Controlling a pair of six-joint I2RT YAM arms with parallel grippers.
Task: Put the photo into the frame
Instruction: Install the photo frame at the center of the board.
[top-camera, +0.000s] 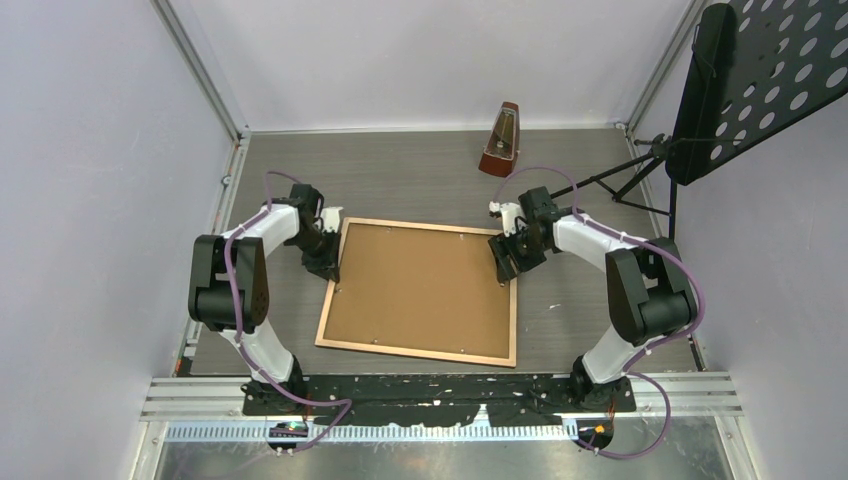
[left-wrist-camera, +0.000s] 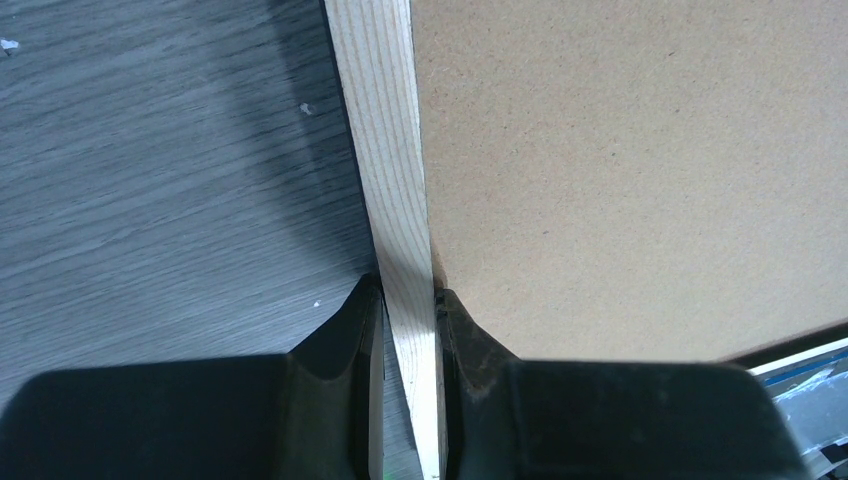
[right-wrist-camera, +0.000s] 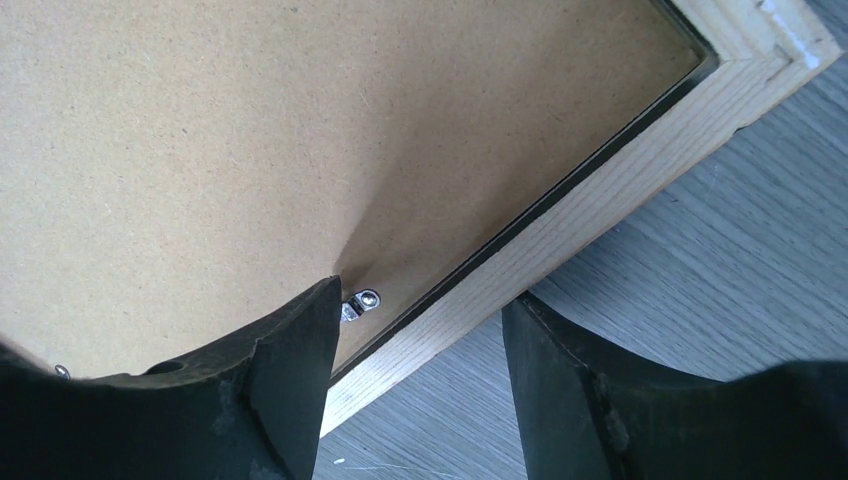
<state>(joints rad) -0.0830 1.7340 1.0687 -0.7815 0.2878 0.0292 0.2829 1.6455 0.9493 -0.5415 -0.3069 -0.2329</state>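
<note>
The frame lies face down mid-table, its light wood rear border around a brown hardboard backing. My left gripper is shut on the frame's left border, one finger on the outer side and one against the backing; in the left wrist view it is. My right gripper stands open astride the right border, near the far right corner. One finger is over the backing by a metal clip, the other over the table; in the right wrist view it is. The photo is hidden or out of view.
A wooden metronome stands behind the frame. A black perforated music stand rises at the far right, its tripod legs reaching towards my right arm. Walls close in on the left, right and back.
</note>
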